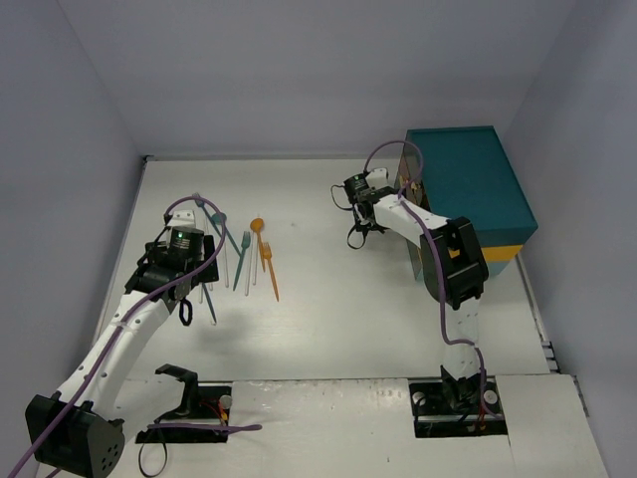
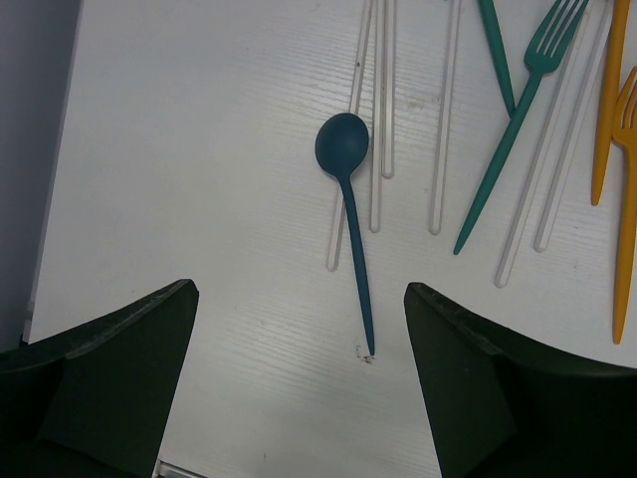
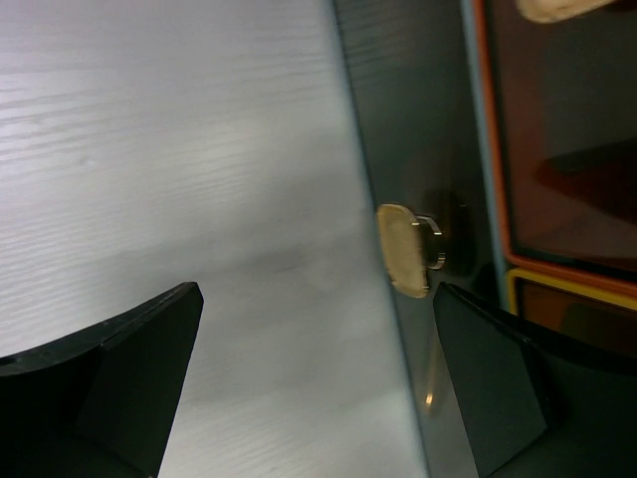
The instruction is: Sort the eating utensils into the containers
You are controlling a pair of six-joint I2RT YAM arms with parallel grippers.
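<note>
The teal spoon [image 2: 354, 244] lies flat on the white table [image 2: 199, 149], just ahead of the left gripper [image 2: 299, 289], which is open wide and holds nothing. It looks light, thin and smooth (so it may slip), so pinch the middle of its long stick part. The right gripper [image 3: 317, 289] is open and empty too.

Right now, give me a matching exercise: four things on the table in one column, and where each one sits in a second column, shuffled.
1 orange fork
2 dark spoon
3 knob
4 chest

A far right of the table
B in front of the left gripper
C right end of the cutlery row
D on the chest, by the right gripper

Pairs: 1-C, 2-B, 3-D, 4-A
</note>
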